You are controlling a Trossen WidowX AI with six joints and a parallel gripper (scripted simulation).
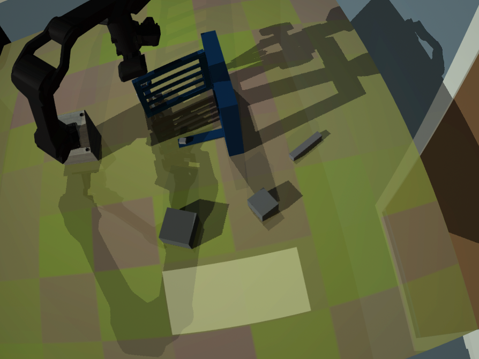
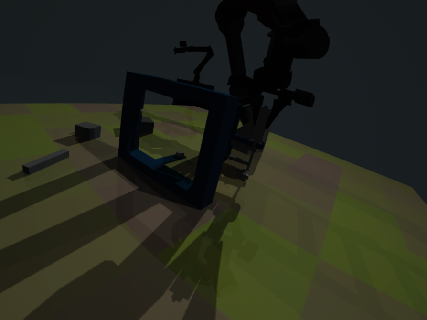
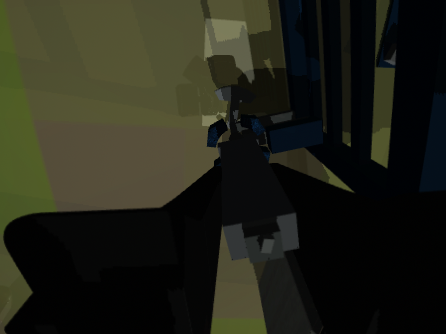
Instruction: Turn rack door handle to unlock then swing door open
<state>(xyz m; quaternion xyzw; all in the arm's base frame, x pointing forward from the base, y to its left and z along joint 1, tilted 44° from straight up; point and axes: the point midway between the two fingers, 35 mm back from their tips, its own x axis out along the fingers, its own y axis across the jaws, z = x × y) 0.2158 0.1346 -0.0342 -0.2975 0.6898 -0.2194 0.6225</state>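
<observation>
The end effector (image 2: 261, 123) (image 3: 245, 173) pinches the upright handle (image 2: 262, 120) (image 3: 252, 176) between its fingers, beside the door (image 1: 176, 82) (image 3: 360, 76).

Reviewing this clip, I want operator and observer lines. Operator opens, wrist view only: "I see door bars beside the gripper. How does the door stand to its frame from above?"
Observer: From the top, the door stands out from the frame, at roughly a right angle.
Operator: Where's the grey bar?
Observer: The grey bar lies on the frame's other side, away from the door.
Operator: Anything else on the table?
Observer: Two grey blocks, apart from each other.
</observation>
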